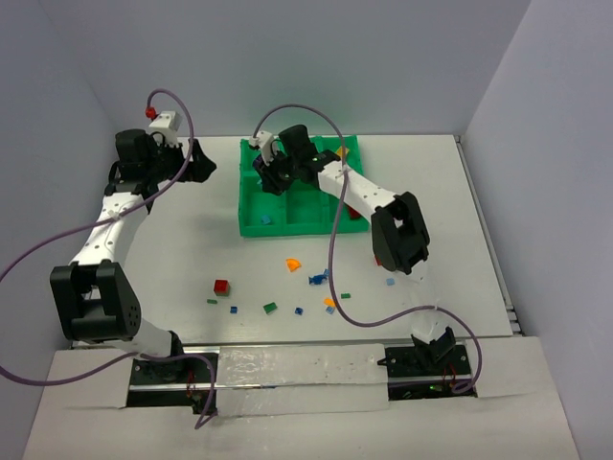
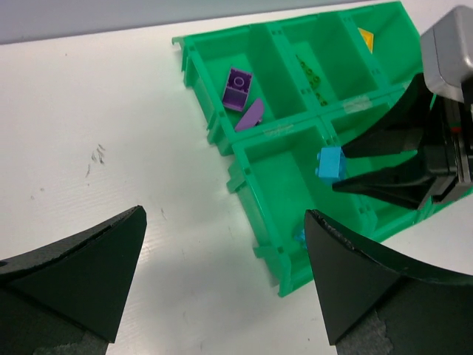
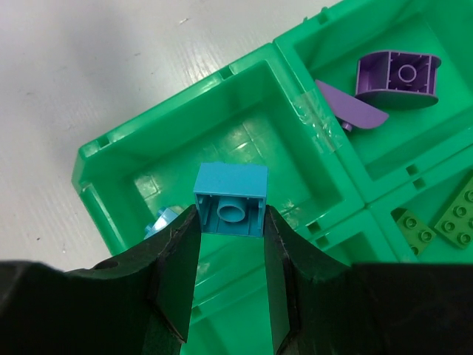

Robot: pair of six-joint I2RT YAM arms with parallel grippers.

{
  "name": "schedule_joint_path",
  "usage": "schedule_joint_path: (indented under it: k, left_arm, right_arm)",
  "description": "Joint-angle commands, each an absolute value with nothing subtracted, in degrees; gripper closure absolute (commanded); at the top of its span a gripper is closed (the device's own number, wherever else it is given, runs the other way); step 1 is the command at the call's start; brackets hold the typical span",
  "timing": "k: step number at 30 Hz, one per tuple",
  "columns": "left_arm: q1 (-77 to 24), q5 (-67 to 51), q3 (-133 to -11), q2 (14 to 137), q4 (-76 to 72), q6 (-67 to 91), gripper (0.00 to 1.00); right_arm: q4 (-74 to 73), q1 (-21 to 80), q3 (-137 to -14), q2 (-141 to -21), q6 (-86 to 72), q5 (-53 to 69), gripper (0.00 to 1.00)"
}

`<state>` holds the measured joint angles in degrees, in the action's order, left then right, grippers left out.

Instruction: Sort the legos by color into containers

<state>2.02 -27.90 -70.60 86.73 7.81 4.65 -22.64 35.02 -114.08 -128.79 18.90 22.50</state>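
Right gripper [image 3: 229, 218]: jaws drawn in narrow on a light blue brick [image 3: 230, 196], one finger against each side, the hollow underside of the brick facing the wrist camera.

Light blue brick: held over a corner compartment of the green tray [image 3: 96, 159], at the left end of the tray in the overhead view.

Same compartment: a smaller light blue piece [image 3: 161, 220] lies against the wall on the floor.

Neighbouring compartment: a purple brick [image 3: 397, 74] lies beside a purple curved plate [image 3: 351, 107], which leans against the dividing wall.

Next along: dark green plates [image 3: 436, 218] lie flat in a third compartment; the left wrist view shows a yellow piece [image 2: 366, 37] in the corner compartment beyond them.

Left gripper [image 2: 225, 222]: jaws spread wide and empty, hanging over the white table [image 1: 172, 249] just left of the tray.

Loose legos: spread on the table between the tray and the arm bases, among them a red brick [image 1: 221, 287], an orange piece [image 1: 293, 263], a green plate [image 1: 271, 308] and small blue pieces [image 1: 318, 278].
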Motion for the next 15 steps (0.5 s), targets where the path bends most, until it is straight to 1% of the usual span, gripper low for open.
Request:
schedule_joint_path:
  k: [1, 5, 8, 10, 11, 13, 15]
  left_arm:
    - [2.37, -29.22, -69.18, 83.72, 10.18, 1.16, 0.02]
    - [2.46, -28.74, -68.20, 82.15, 11.50, -1.45, 0.03]
    - [2.46, -28.91, -66.98, 81.08, 12.74, -3.16, 0.03]
    - [2.46, -30.06, -66.33, 80.39, 14.33, -5.54, 0.02]
    - [2.46, -31.34, -65.98, 79.92, 16.26, -7.60, 0.03]
    - [2.48, -35.17, -65.74, 79.37, 20.16, -14.90, 0.03]
    - [2.59, -38.72, -65.51, 78.94, 26.16, -20.34, 0.04]
  right_arm:
    - [-20.27, 35.64, -116.68, -129.77, 20.17, 21.67, 1.00]
    - [-19.25, 35.77, -115.85, -130.43, 19.97, 20.58, 0.99]
    - [-18.90, 35.82, -115.97, -131.13, 19.99, 20.39, 0.91]
    - [-18.85, 35.99, -116.02, -131.35, 20.16, 20.39, 0.83]
    - [-18.85, 36.11, -116.05, -131.40, 20.49, 20.35, 0.77]
    - [-19.02, 36.47, -116.12, -131.68, 21.18, 20.30, 0.65]
    - [-19.42, 36.58, -116.19, -131.84, 21.44, 20.22, 0.50]
